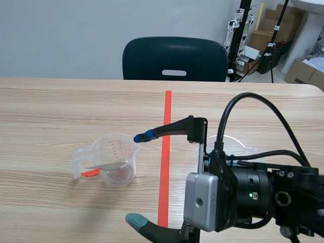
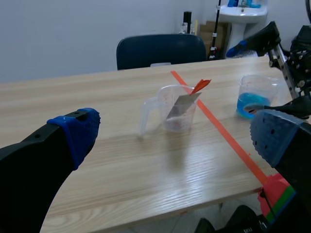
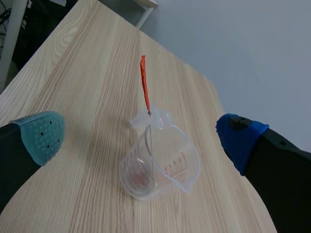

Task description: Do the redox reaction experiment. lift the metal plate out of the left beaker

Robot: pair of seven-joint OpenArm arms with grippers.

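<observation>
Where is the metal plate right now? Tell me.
In the scene view the metal plate leans inside the clear beaker left of the orange-red tape line, its orange tip sticking out over the rim.

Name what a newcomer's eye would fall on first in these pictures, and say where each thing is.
First comes the clear left beaker, to the left of the orange-red tape line, with a metal plate leaning in it and its orange-red tip poking over the rim. The right gripper is open, facing that beaker without touching it. Across the tape stands a second beaker holding blue liquid.
</observation>
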